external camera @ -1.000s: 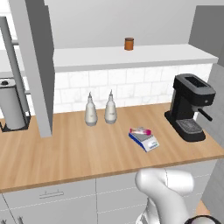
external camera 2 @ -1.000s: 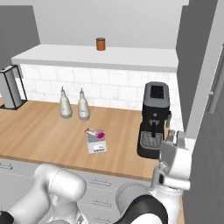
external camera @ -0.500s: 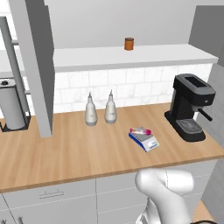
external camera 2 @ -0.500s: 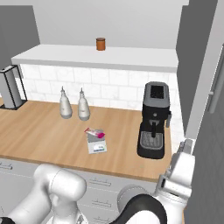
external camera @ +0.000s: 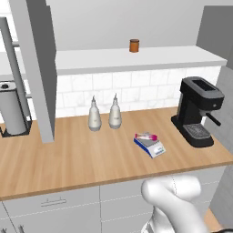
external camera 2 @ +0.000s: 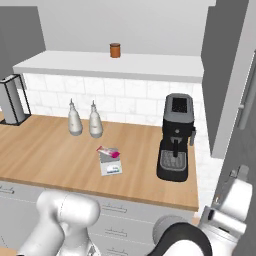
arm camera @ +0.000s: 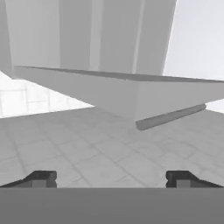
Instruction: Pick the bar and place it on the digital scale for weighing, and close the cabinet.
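The pink bar (external camera: 146, 136) lies across the far end of the digital scale (external camera: 153, 147) on the wooden counter; from the right side the bar (external camera 2: 109, 152) and scale (external camera 2: 111, 165) look the same. The grey cabinet stands open: one door (external camera: 39, 68) juts out at the left, another door (external camera 2: 224, 75) at the right. My gripper (arm camera: 111, 179) is open with nothing between its fingertips (arm camera: 42, 178), and it faces a cabinet door (arm camera: 175, 94) and its silver handle (arm camera: 170, 116). My white hand (external camera 2: 234, 196) hangs low beside the right door.
A black coffee machine (external camera: 198, 111) stands right of the scale. Two pale bottles (external camera: 104, 113) sit by the tiled wall. A brown jar (external camera: 134, 45) is on the white shelf. A paper towel holder (external camera: 11, 109) stands at the far left.
My hand has swung right and lower in the right base view, toward the right cabinet door. The bar and scale have not moved.
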